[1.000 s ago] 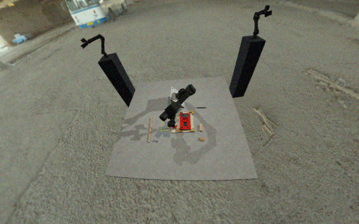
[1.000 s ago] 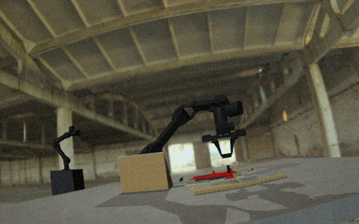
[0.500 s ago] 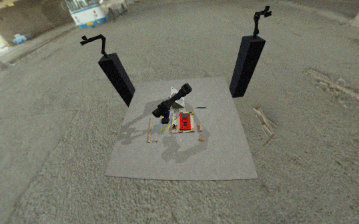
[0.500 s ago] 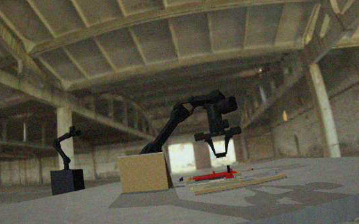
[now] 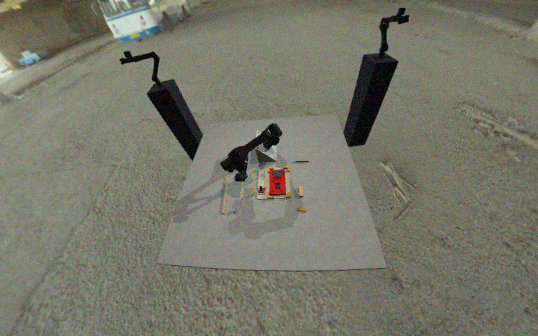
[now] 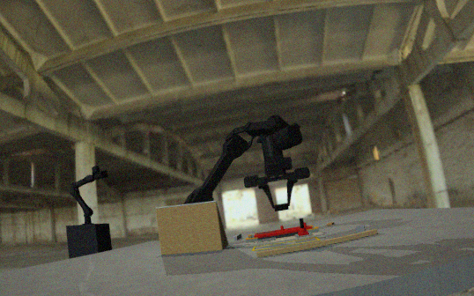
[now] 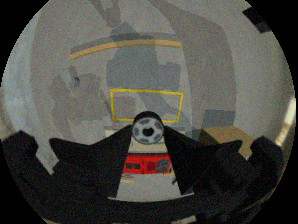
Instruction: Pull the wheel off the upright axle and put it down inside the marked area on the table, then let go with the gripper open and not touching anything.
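Wrist view: showed the wheel (image 7: 147, 129) pinched between the two dark fingers of the tool (image 7: 147, 137), right at their tips, its pale hub facing the lens. Fingers clamped on the wheel's sides, held apart by it. Beyond the wheel, on the grey table (image 7: 60, 70), lay the yellow-outlined rectangle (image 7: 147, 106), just past the wheel's upper edge in the picture. Below the wheel, glimpsed between the fingers, sat the red block (image 7: 148, 164).

Exterior view: caught the tool (image 6: 280, 205) hanging point-down from the arm (image 6: 221, 165), raised above the table (image 6: 371, 260) and touching nothing below. Wheel too small and dark to make out at the tips there. Red block (image 6: 283, 231) rested on the table beneath and slightly to the right, a short dark axle (image 6: 301, 222) standing upright on it. Cardboard-coloured box (image 6: 190, 227) stood at the arm's foot.

Top view: placed the tool (image 5: 241, 176) beside the yellow rectangle (image 5: 247, 189), left of the red block (image 5: 277, 182).
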### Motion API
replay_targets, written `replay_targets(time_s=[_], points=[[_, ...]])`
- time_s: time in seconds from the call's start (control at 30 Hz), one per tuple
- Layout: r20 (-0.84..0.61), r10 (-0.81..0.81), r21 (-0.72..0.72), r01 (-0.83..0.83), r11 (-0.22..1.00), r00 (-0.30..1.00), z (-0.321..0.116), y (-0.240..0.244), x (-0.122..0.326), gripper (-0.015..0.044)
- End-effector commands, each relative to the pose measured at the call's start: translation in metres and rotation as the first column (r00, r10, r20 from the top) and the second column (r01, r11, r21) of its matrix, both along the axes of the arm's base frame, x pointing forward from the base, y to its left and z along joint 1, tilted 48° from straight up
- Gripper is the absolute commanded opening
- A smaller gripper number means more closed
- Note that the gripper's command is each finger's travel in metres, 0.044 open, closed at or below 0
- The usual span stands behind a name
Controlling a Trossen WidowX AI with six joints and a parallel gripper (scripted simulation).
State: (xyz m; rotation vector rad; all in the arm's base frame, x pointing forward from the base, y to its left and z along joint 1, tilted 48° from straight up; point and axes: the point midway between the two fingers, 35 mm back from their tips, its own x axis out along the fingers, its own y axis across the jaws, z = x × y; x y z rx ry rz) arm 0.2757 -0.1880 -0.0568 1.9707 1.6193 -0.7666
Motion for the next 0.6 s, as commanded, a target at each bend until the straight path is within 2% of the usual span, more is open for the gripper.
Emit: replay_targets(time_s=[0.0,0.27,0.57], points=[[-0.001,0.004,0.0,-0.004,1.0,1.0,-0.007,0.005,-0.001,0.0],[-0.001,0.004,0.0,-0.004,1.0,1.0,-0.024,0.022,0.004,0.0],[0.0,0.004,0.002,-0.004,1.0,1.0,-0.061,0.062,0.012,0.0]])
